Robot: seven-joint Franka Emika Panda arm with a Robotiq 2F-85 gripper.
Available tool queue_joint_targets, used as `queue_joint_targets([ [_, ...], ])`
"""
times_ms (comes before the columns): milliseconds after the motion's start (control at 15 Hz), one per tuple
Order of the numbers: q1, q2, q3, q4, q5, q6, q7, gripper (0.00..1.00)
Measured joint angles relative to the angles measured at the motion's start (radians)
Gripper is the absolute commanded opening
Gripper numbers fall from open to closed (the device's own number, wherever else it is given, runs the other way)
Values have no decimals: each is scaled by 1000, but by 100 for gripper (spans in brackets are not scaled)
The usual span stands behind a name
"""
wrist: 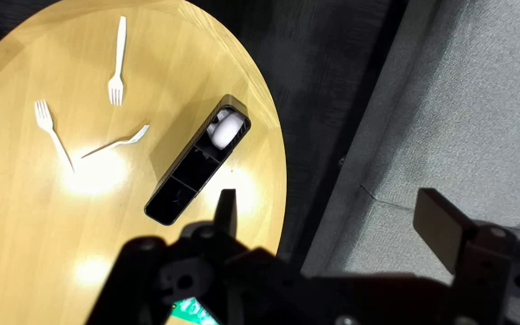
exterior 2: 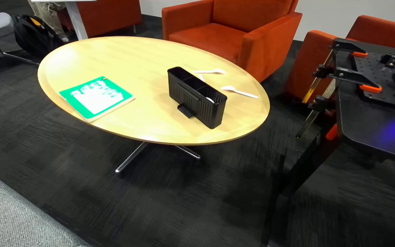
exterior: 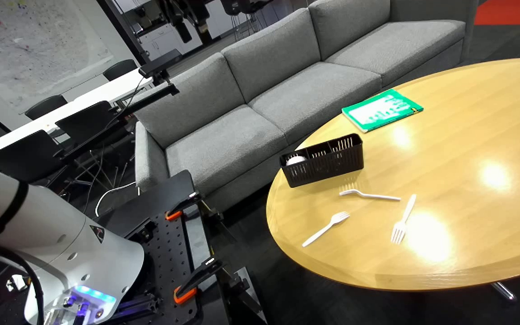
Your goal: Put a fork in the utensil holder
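Around ten o'clock from the utensil holder (wrist: 193, 170), wrist view: three forks (wrist: 115, 83).
Gripper (wrist: 327, 203) spread wide, empty; the holder's white thing (wrist: 227, 131) I can't quite name.

Illumination is bright, from above. In the wrist view, beyond the end effector (wrist: 332, 212), glare saturates patches of the table (wrist: 20, 216), and the utensil holder (wrist: 195, 168) casts a soft shadow. The end effector's base, at close range, is out of focus.
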Motion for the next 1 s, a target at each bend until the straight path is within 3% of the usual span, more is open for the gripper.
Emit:
queue_joint_targets([
  [1000,-19,23,-10,-5,-4,22,28,100],
])
